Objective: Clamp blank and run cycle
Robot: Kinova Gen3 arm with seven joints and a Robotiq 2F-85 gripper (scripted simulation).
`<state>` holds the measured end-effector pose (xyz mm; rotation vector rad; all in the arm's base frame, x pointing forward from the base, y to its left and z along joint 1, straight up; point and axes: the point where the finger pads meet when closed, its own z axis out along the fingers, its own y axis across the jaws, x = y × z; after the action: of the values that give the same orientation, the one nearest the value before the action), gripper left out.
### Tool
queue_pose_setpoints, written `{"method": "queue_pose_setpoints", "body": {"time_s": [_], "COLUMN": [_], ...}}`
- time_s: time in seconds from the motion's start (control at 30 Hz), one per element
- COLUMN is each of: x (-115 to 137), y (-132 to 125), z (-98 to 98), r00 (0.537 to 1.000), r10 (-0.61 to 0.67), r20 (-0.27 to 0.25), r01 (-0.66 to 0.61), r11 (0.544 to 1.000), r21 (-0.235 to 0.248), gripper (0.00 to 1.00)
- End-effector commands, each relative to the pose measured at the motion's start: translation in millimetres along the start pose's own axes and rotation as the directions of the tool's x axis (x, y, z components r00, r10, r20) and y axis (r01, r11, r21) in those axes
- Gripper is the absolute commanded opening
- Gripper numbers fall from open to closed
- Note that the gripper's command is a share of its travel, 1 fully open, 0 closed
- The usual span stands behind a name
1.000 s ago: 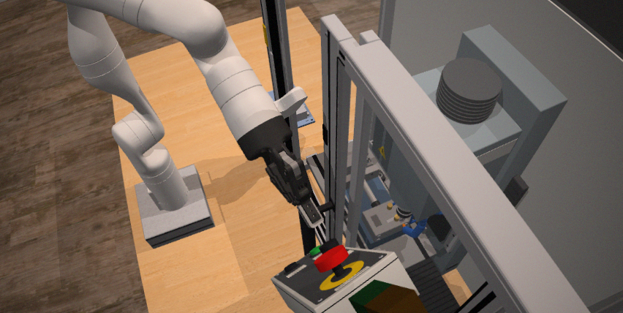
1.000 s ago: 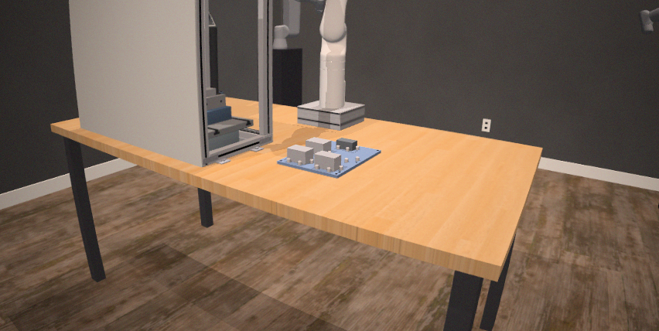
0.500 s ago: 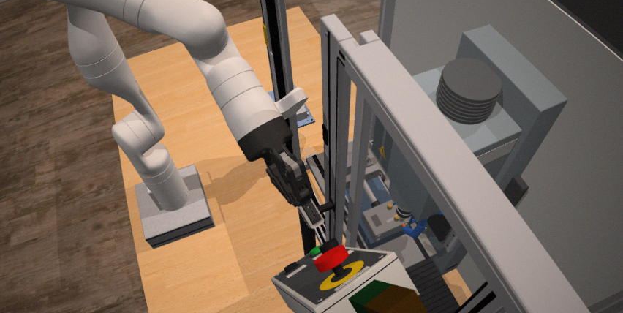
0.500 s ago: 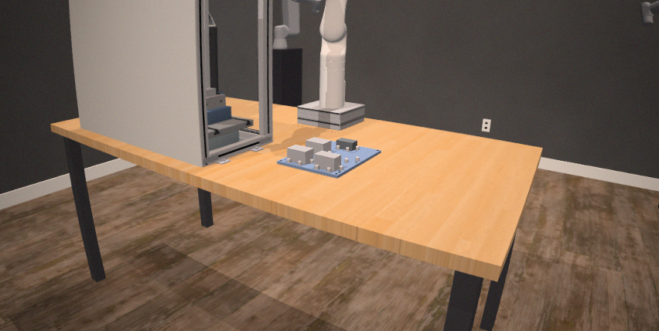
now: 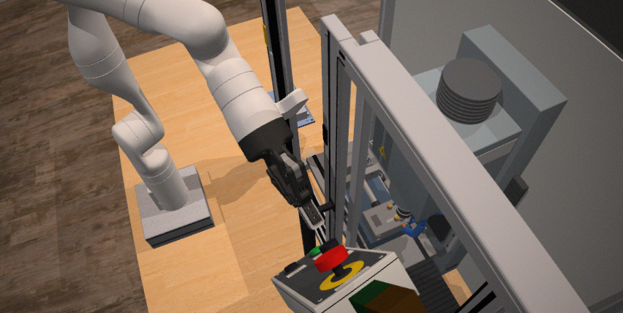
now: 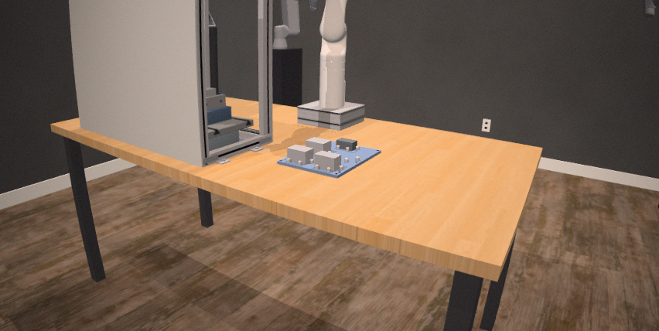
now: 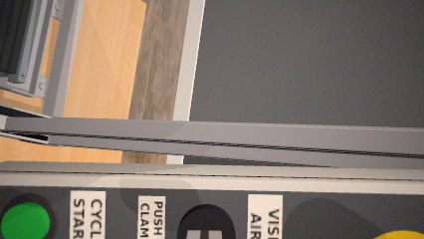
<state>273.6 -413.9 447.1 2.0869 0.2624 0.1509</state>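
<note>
My gripper (image 5: pixel 315 221) (image 7: pixel 204 234) is shut and empty, pointing down above the control column (image 5: pixel 300 282). In the wrist view its tips overlap the black VISE AIR knob (image 7: pixel 206 216) (image 5: pixel 330 245); contact cannot be told. The green CYCLE START button (image 7: pixel 26 222) (image 5: pixel 314 250) is beside the knob. Three light grey blanks (image 6: pixel 300 154) (image 6: pixel 318 145) (image 6: pixel 327 160) and the dark setting master (image 6: pixel 346 144) stand on the blue plate (image 6: pixel 370 151). The jaws, low bars and work stop are not clear enough to tell what lies between them. Door position and amber lamp state cannot be told.
A red mushroom button (image 5: pixel 331 257) over a yellow ring (image 5: pixel 327 284) (image 7: pixel 405 236) rises beside the knob. The guard's upright post (image 5: pixel 335 158) and long top rail (image 5: pixel 436 149) stand close to the gripper. The machine head (image 5: pixel 468 90) is inside the guard.
</note>
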Motion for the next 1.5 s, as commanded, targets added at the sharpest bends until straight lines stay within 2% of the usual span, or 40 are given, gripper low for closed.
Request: {"method": "queue_pose_setpoints", "body": {"time_s": [0.0, 1.47], "x": [-1.3, -1.3], "y": [1.3, 1.3], "z": [3.4, 7.3], "r00": [1.000, 1.000], "r10": [0.005, 0.005], "r20": [0.000, 0.000], "r01": [-0.005, -0.005], "r11": [1.000, 1.000], "r21": [-0.003, -0.003], "gripper": [0.10, 0.10]}}
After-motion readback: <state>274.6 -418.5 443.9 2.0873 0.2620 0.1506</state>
